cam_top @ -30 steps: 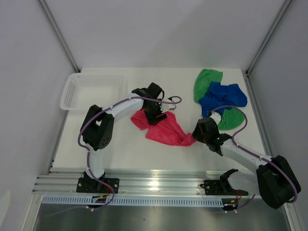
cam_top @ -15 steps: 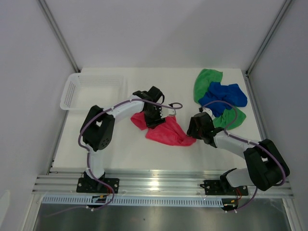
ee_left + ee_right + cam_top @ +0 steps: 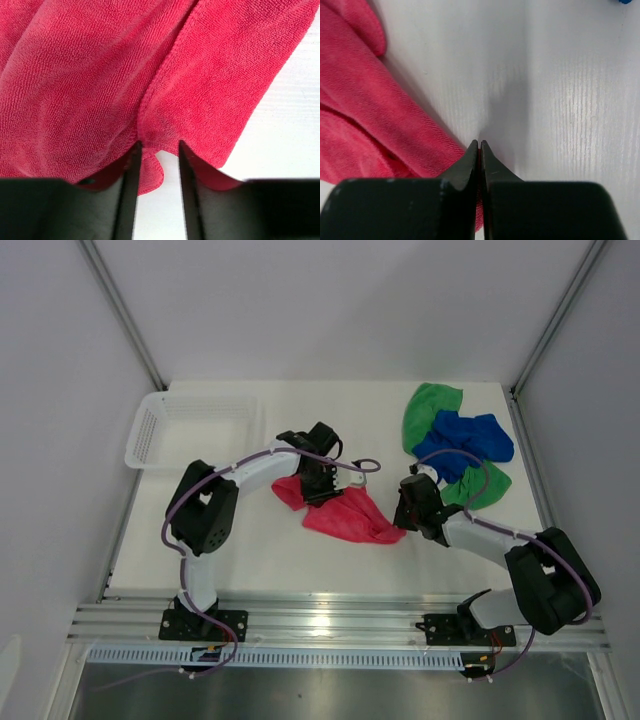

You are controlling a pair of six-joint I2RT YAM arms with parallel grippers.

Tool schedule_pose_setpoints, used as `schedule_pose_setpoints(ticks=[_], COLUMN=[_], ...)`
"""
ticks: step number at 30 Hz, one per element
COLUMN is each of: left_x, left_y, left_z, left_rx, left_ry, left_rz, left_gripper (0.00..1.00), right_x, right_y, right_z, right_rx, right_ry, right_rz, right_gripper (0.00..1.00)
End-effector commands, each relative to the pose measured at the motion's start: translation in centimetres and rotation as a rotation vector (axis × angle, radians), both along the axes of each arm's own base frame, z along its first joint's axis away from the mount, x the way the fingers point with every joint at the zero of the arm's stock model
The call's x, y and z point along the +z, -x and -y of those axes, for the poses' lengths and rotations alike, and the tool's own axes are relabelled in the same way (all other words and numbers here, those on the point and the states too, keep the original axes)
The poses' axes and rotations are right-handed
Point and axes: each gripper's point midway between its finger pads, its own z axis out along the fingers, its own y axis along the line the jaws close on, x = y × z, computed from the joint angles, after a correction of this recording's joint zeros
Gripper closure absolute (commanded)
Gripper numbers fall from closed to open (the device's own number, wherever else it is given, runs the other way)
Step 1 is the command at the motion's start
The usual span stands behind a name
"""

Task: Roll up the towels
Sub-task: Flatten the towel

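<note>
The left arm rises from its base at the near left, bends at a dark elbow, and sends its white forearm out and to the right. Its wrist tips down so the left gripper (image 3: 322, 482) comes onto the far left part of the pink towel (image 3: 345, 515). In the left wrist view the fingers (image 3: 131, 190) stand partly apart, one on each side of a raised fold at the towel's hem. A small lobe of cloth pokes into the gap, with bare table showing between them lower down. They look not quite closed on it. The right arm lies low. Its elbow is folded back near the right edge and its forearm stretches left across the table (image 3: 250, 555), putting the right gripper (image 3: 405, 522) at the towel's right corner. In the right wrist view its fingers (image 3: 470, 165) are pressed tight together, tips down at the very edge of the pink cloth. I cannot tell whether any cloth is caught between them. The pink towel lies crumpled in the middle of the table between the two grippers. The blue towel (image 3: 465, 440) sits at the far right on top of the green towel (image 3: 430, 405). A white basket (image 3: 150, 435) stands at the far left.
</note>
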Motion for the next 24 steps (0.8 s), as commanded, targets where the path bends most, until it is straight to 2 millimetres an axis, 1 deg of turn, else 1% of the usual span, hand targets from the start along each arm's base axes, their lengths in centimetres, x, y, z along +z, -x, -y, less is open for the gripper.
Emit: schedule_pose_setpoints(ticks=[1, 2, 4, 6, 10, 13, 16, 18, 21, 22, 23, 24], left_x=[1.8, 1.6, 1.3, 0.8, 0.0, -0.2, -0.4, -0.8, -1.1, -1.0, -0.9, -0.8], left_y=[-0.3, -0.3, -0.2, -0.1, -0.6, -1.4, -1.9, -2.1, -2.0, -2.0, -2.1, -2.1], left_z=[1.4, 1.6, 1.7, 1.8, 2.0, 2.3, 2.4, 2.2, 2.1, 2.1, 2.2, 2.2], left_rx=[-0.042, -0.042, -0.04, -0.045, -0.027, -0.007, 0.003, 0.006, 0.008, 0.009, 0.014, 0.022], left_ry=[0.05, 0.044, 0.04, 0.036, 0.028, 0.03, 0.021, -0.001, -0.008, -0.004, 0.001, 0.004], left_rz=[0.023, 0.01, -0.004, -0.012, 0.004, 0.028, 0.044, 0.047, 0.043, 0.045, 0.051, 0.055], left_gripper=[0.65, 0.66, 0.69, 0.69, 0.59, 0.59, 0.58, 0.6, 0.72, 0.9, 0.99, 0.99], right_x=[2.7, 3.1, 3.4, 3.5, 3.8, 3.7, 3.2, 3.1, 3.1, 3.1, 3.3, 3.4], right_y=[-0.5, -0.4, -0.2, 0.0, 0.0, 0.0, 0.2, 0.2, 0.2, 0.2, 0.2, 0.2], right_z=[-1.0, -1.1, -1.2, -1.0, -0.9, -1.0, -1.0, -1.1, -1.0, -1.0, -1.0, -1.0], right_rx=[0.02, 0.02, 0.023, 0.02, 0.022, 0.027, 0.028, 0.032, 0.029, 0.032, 0.034, 0.036], right_ry=[-0.025, -0.037, -0.047, -0.048, -0.046, -0.048, -0.049, -0.053, -0.054, -0.054, -0.055, -0.056], right_rz=[0.078, 0.089, 0.096, 0.102, 0.114, 0.112, 0.101, 0.101, 0.102, 0.102, 0.109, 0.11], right_gripper=[1.0, 1.0, 1.0, 1.0, 1.0, 1.0, 1.0, 1.0, 1.0, 1.0, 1.0, 1.0])
